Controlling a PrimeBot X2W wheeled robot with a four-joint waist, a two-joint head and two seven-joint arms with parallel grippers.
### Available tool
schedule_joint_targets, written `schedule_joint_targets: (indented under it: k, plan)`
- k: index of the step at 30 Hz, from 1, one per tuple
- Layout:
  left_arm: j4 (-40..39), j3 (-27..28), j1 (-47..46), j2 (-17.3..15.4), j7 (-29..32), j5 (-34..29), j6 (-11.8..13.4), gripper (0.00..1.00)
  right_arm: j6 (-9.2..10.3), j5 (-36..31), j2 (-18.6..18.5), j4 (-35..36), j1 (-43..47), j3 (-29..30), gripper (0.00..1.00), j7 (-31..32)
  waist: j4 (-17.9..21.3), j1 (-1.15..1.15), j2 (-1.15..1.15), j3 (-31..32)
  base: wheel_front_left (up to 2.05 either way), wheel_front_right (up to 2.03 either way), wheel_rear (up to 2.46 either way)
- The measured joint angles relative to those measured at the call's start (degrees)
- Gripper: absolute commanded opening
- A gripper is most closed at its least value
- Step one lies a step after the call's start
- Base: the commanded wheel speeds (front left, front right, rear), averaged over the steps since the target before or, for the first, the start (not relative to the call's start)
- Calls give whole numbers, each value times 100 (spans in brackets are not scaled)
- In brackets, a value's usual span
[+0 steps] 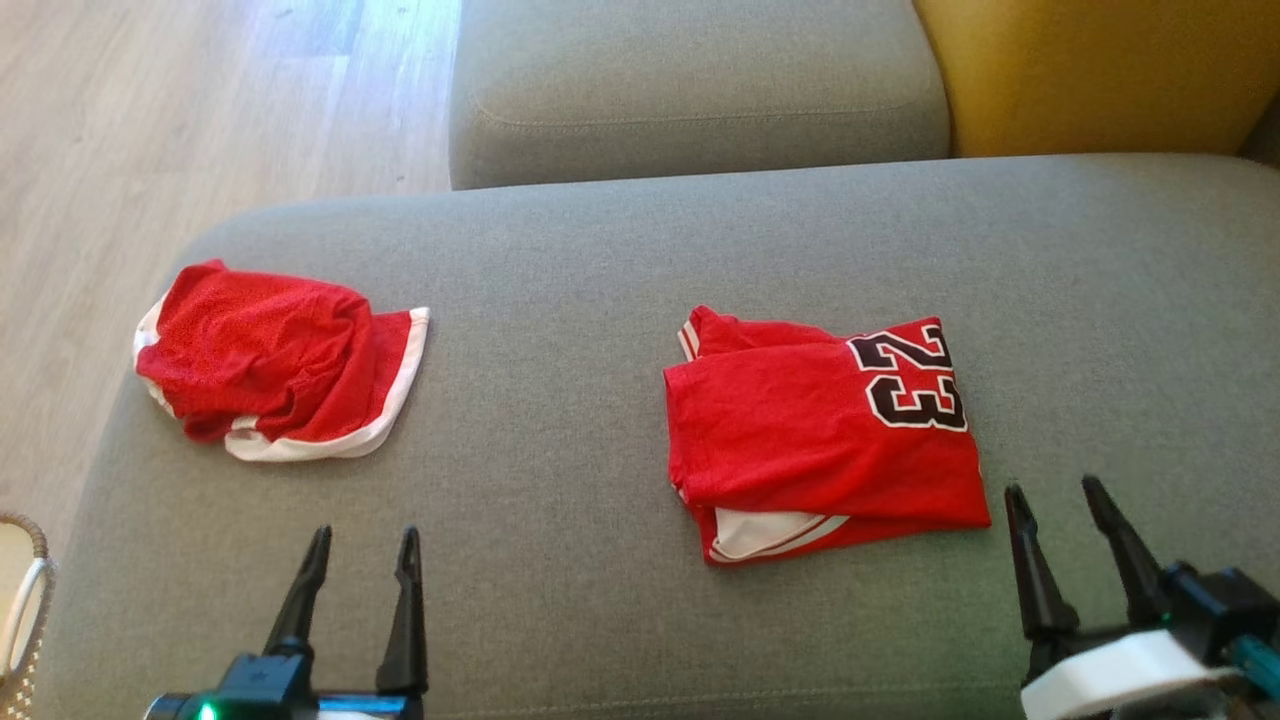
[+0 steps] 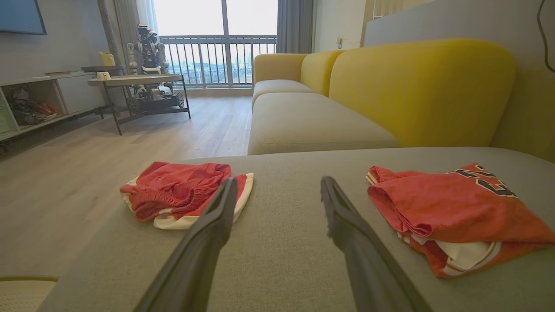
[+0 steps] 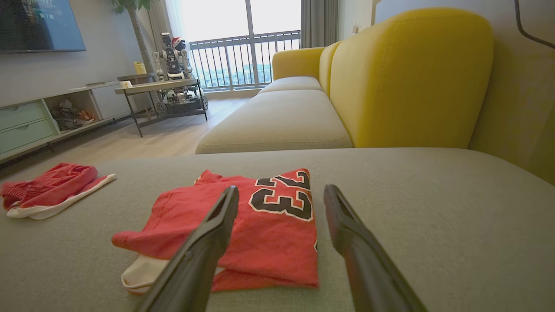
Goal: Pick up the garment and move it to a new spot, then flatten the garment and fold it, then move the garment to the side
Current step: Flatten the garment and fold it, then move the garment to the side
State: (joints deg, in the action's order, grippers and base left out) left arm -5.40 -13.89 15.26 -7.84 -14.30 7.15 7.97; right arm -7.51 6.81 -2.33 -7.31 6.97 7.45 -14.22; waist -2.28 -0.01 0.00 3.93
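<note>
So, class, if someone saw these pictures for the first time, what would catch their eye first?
Two red garments on the grey sofa seat: a folded jersey numbered 23 by the right gripper, and crumpled white-trimmed shorts ahead of the left gripper. A bright yellow backrest rises behind.

Red jersey [image 1: 800,440] lies folded; red shorts [image 1: 270,365] crumpled.

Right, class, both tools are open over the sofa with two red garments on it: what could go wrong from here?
1. The crumpled shorts lie near the left edge of the cushion; a pull by the left tool might slide them onto the floor.
2. The folded jersey has a white-trimmed layer poking out at its near edge; if the right tool pinches only the top layer, the fold may come undone.
</note>
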Motion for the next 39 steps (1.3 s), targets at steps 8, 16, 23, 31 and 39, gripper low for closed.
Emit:
schedule_joint_targets:
  k: [8,16,23,31,39]
  plan:
    - [68,177,3,144,0,-64,-101,100,0,80,8,-23,125,-34,100,0,-11,0,0,14,0,0,0]
    - [225,180,2,264,0,-154,-254,100,0,82,11,-165,128,97,100,0,-215,0,0,6,0,0,0]
    - [225,177,-3,324,0,-162,-394,100,0,423,30,-1180,-147,470,100,68,-457,0,0,-122,0,0,0]
    - [232,107,-149,369,0,-209,-520,100,0,600,25,-2341,-1759,1073,100,860,-644,1,-1,-520,0,0,0]
    - [227,-23,-575,430,0,-248,-605,100,0,-244,-13,-3204,-2826,1831,100,2192,-752,2,-1,-1008,0,0,0]
